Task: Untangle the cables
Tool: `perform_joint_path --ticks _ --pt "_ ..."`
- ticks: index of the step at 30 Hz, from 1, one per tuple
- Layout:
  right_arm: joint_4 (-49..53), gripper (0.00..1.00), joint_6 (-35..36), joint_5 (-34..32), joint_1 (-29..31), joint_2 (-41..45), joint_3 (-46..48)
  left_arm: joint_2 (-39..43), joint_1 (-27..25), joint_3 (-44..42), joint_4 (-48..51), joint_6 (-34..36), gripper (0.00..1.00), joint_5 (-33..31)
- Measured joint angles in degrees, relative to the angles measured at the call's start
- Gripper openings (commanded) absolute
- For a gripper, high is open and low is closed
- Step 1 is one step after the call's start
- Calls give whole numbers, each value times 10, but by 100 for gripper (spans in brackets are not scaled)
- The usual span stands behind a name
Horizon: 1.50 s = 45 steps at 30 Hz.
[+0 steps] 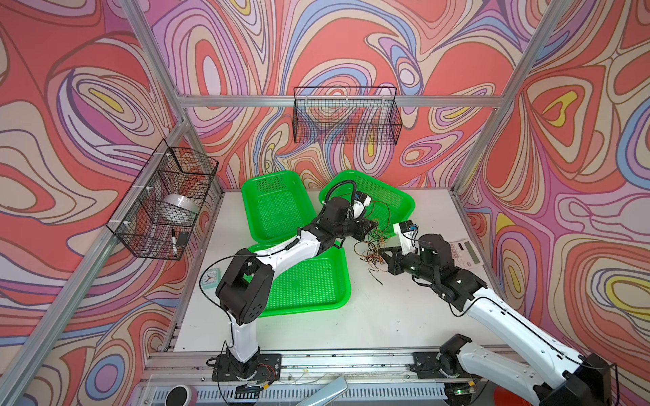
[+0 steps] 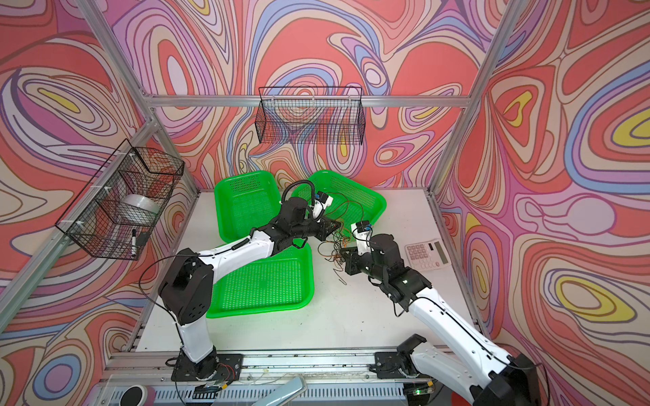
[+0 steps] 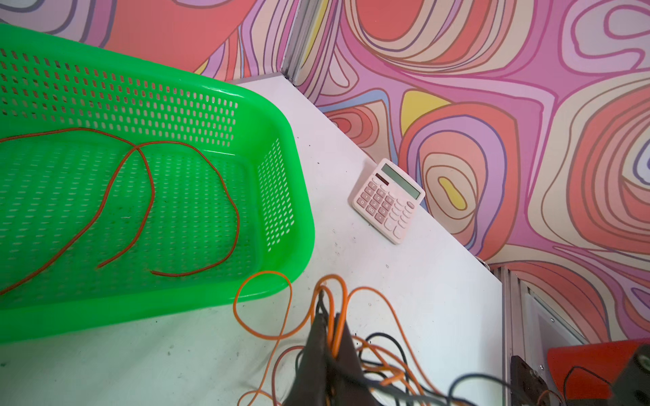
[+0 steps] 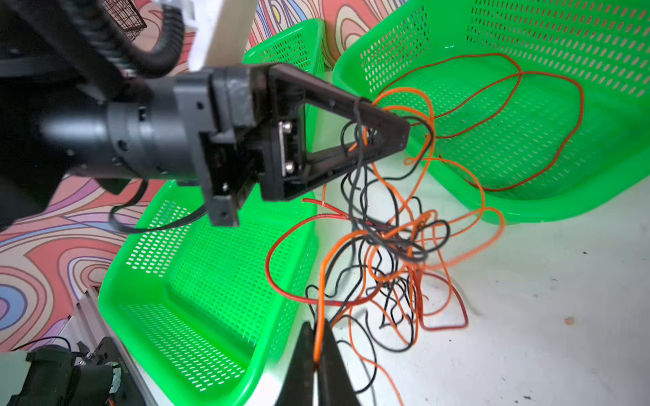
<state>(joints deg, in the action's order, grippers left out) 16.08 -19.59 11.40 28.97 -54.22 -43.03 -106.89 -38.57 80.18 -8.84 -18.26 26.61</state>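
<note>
The cables (image 1: 372, 247) are a tangle of thin orange, black and red-brown wires hanging over the white table between my two grippers; the tangle (image 4: 397, 253) fills the middle of the right wrist view. My left gripper (image 3: 330, 316) is shut on a few orange strands and holds part of the tangle lifted. In the right wrist view the left gripper (image 4: 399, 131) has black and orange wires draped over its fingers. My right gripper (image 4: 317, 328) is shut on one orange wire at the tangle's near edge. One red-brown wire (image 3: 140, 197) lies loose in the back right green basket (image 1: 404, 198).
Two more green baskets sit on the table, one at the back left (image 1: 267, 174) and one at the front (image 1: 346, 281) under the left arm. A pink calculator (image 1: 464, 253) lies by the right wall, a small clock (image 1: 211, 277) at the left edge. Wire baskets (image 1: 346, 116) hang on the walls.
</note>
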Motion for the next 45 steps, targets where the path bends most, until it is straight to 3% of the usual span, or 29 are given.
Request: perform_joint_path --ticks 8,15,23,35,42,45 --pt "85 0 31 -65 0 75 -14 -13 1 -6 -4 0 0 8" --pt "146 0 56 -143 0 90 -52 -16 0 -50 -25 0 0 35" --pt "184 0 83 -218 0 126 -152 -40 0 -68 -30 0 0 47" --pt "301 0 137 -285 4 55 -319 -63 -13 -38 -71 2 0 80" --pt "339 0 179 -284 4 18 -398 -62 -24 -38 -111 7 0 90" --pt "341 0 189 -265 4 1 -401 -50 -23 -64 -120 12 14 85"
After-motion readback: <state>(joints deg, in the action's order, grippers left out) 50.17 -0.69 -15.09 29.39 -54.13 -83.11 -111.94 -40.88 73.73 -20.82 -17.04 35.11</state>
